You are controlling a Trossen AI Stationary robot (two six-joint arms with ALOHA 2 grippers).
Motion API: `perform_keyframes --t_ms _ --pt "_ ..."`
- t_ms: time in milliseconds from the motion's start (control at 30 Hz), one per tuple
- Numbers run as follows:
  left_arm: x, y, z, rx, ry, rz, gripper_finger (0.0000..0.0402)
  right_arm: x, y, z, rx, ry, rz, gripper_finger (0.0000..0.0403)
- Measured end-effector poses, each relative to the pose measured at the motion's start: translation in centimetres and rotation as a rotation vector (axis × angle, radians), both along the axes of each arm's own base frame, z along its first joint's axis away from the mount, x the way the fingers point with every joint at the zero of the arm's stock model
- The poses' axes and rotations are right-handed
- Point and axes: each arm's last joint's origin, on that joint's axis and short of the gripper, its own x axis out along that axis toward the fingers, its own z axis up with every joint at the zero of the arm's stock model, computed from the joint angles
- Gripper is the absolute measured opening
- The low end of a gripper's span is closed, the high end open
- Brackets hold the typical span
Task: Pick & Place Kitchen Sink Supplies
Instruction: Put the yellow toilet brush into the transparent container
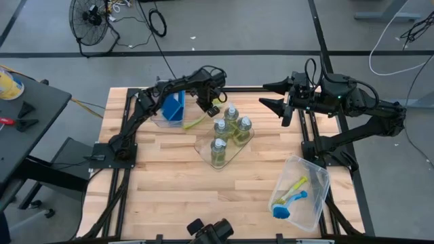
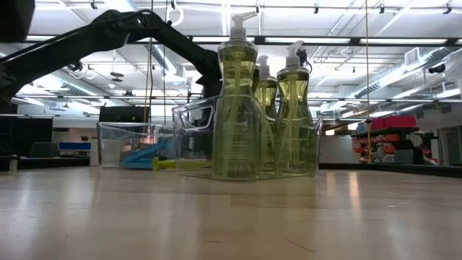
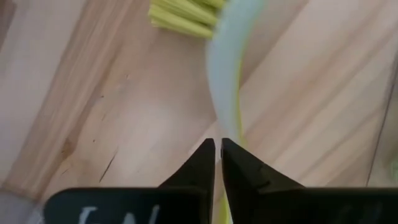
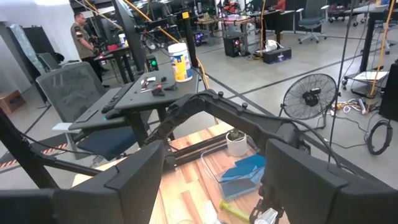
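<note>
A yellow-green dish brush (image 1: 195, 123) lies on the table between the clear bin of blue sponges (image 1: 173, 108) and a clear tray (image 1: 202, 144) holding several bottles of yellow-green liquid (image 1: 229, 130). My left gripper (image 1: 211, 108) points down over the brush's handle and is shut on it. In the left wrist view the bristles (image 3: 180, 15) show far from the gripper (image 3: 218, 144). My right gripper (image 1: 283, 103) waits raised at the far right, open and holding nothing. My left gripper pinches the brush's pale handle (image 3: 225, 118) between its two fingers, well away from the bristle head. The fingers come from above, pointing down, and lie across the handle. The brush lies on the table, its head away from the sponge bin.
A clear bin (image 1: 313, 177) at the near right holds a blue brush (image 1: 283, 210) and a yellow-green one (image 1: 296, 184). Bare wood lies across the table's near left and middle. A fan and cables stand on the floor beyond the far edge.
</note>
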Motion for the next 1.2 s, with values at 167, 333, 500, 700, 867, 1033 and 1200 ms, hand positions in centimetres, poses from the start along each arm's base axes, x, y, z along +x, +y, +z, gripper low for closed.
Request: perform_keyframes --t_ms 167,333,500,700,867,1033,1200 --pt "-0.1 -0.2 0.7 0.005 -0.001 -0.003 0.0044 0.0 0.0 0.0 0.000 -0.001 -0.001 0.0285" --pt "0.0 -0.8 0.9 0.035 0.036 -0.014 0.0076 0.0 0.0 0.0 0.000 -0.002 0.000 0.0285" --pt "0.0 -1.4 1.6 0.049 0.049 -0.025 0.0134 0.0 0.0 0.0 0.000 -0.002 -0.001 0.0285" --pt "-0.4 -0.9 2.1 0.067 0.040 -0.013 0.0203 0.0 0.0 0.0 -0.003 -0.002 -0.002 0.0285" --pt "-0.2 -0.6 2.1 0.091 0.021 0.000 0.0237 0.0 0.0 0.0 0.000 -0.002 -0.003 0.0285" --pt "-0.2 -0.7 2.1 0.081 0.026 0.010 0.0247 0.0 0.0 0.0 0.000 -0.002 -0.003 0.0285" --pt "-0.6 -0.9 2.1 0.057 0.065 0.001 0.0248 0.0 0.0 0.0 0.000 -0.003 -0.004 0.0285"
